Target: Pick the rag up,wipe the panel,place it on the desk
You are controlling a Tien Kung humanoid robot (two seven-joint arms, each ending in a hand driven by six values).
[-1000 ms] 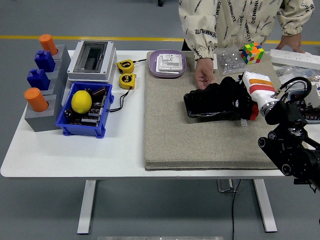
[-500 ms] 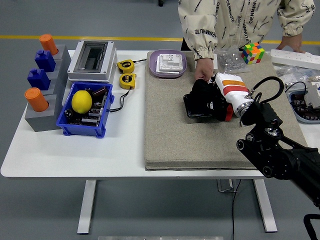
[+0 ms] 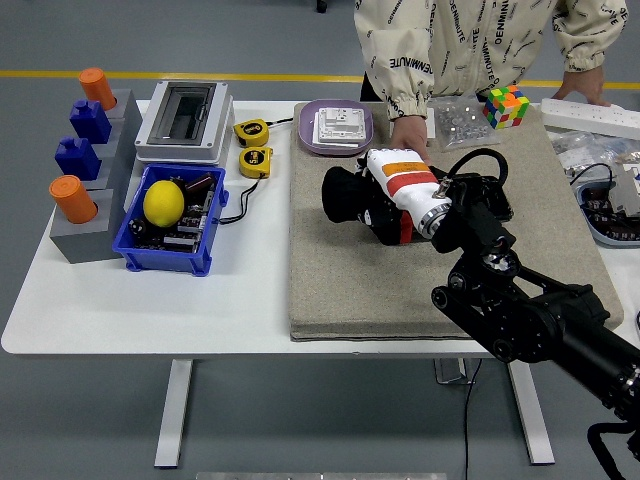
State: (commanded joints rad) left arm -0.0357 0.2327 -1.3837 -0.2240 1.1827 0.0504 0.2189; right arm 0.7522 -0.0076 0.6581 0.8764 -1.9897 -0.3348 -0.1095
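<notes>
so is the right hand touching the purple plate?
Apart. The head view shows bare mat between the right hand and the purple plate; the hand sits nearer the camera than the plate's rim.

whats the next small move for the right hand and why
Probably sweep the right hand back rightward over the panel. The hand sits past the panel's left end, over the mat, and the arm covers most of the panel. The black rag is in the hand's grip, but setting it down seems early.

Lemon (image 3: 163, 203) in bin (image 3: 137, 259) left of mat (image 3: 340, 290); plate (image 3: 306, 131) at mat's far-left corner
</notes>
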